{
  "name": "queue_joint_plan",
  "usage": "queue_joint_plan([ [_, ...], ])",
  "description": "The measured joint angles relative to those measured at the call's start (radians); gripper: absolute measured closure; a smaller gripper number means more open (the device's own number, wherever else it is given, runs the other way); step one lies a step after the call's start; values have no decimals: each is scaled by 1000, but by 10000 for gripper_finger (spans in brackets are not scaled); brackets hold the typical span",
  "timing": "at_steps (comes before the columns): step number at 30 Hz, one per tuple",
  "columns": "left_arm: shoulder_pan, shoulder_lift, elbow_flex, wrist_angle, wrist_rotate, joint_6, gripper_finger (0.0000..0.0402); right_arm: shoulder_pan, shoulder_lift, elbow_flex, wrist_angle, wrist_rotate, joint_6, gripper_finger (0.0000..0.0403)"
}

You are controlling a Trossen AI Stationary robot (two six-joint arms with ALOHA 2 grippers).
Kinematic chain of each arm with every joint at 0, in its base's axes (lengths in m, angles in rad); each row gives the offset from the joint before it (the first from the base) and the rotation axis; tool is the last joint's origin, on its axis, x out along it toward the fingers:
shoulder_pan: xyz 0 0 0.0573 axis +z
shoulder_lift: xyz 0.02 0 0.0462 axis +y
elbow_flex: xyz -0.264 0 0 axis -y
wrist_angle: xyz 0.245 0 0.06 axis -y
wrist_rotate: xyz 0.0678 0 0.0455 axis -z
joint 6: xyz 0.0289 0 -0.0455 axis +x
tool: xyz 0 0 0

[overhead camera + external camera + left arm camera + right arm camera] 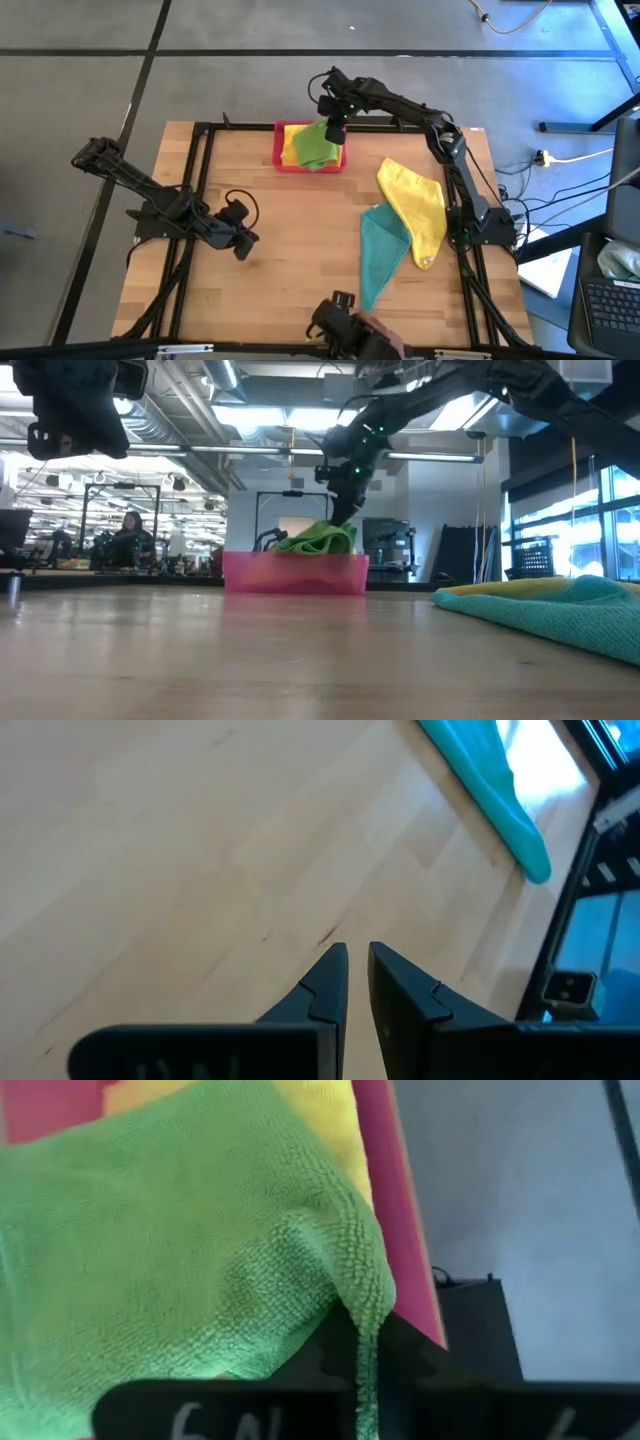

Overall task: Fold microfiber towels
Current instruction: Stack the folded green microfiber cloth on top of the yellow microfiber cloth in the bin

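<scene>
We are partway through, by our reckoning: a folded yellow microfiber towel [290,143] already lies in the pink rectangular plastic tray [282,163] at the far edge of the wooden table [290,260], and a bright green microfiber towel [315,147] is draped over it, one edge spilling across the tray's right side. Our right gripper [336,128] hangs over that tray with its fingers pinched shut on a corner of the green cloth (the right wrist view shows the fuzzy hem running straight down between them), so this one looks to be either just being laid in or about to be lifted out; we cannot tell which. Two towels are left on the table's right half: a second yellow microfiber towel [418,208], loosely doubled, its long axis running from the far left toward the near right, and a teal microfiber towel [381,250] just beside it and touching it, tapering to a point toward the near edge. Neither looks neatly squared. Our left gripper [243,241] waits over bare wood on the left, fingers nearly together and holding nothing.
</scene>
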Motion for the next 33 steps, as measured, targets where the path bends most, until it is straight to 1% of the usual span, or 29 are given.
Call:
queue_joint_plan([
  [4, 2, 0, 0, -11, -43, -35, 365, -7, 17, 0, 1, -57, 38, 366],
  [6, 14, 0, 0, -11, -79, -61, 365, -7, 28, 0, 6, -65, 52, 351],
  [9, 48, 0, 0, 17, -153, -91, 365, -3, 34, -1, 15, -66, 54, 333],
  [11, 80, -1, 0, 63, -215, -69, 365, 2, 36, -1, 26, -66, 55, 328],
  [14, 154, -3, 0, 157, -284, 98, 365, 9, 39, -1, 19, -69, 56, 326],
  [16, 223, -3, 0, 230, -286, 278, 365, 9, 39, -1, 15, -69, 53, 327],
  [17, 263, -3, 0, 273, -270, 373, 365, 9, 39, -1, 13, -69, 51, 329],
  [19, 363, -3, 5, 313, -220, 515, 365, 9, 39, -1, 7, -69, 50, 338],
  [22, 540, -2, 29, 309, -131, 634, 365, 8, 39, -1, -18, -71, 50, 359],
  [24, 667, -1, 52, 310, -43, 712, 365, 8, 39, -1, -52, -81, 49, 377],
  [26, 788, 9, 73, 312, 54, 777, 365, 8, 38, -1, -78, -113, 51, 391],
  [29, 959, 44, 105, 327, 247, 894, 365, 8, 38, 8, -109, -196, 54, 391],
  [32, 1103, 123, 136, 353, 502, 981, 361, 16, 37, 33, -120, -225, 80, 384],
  [33, 1137, 157, 146, 358, 567, 1010, 357, 20, 37, 48, -130, -233, 82, 385],
])
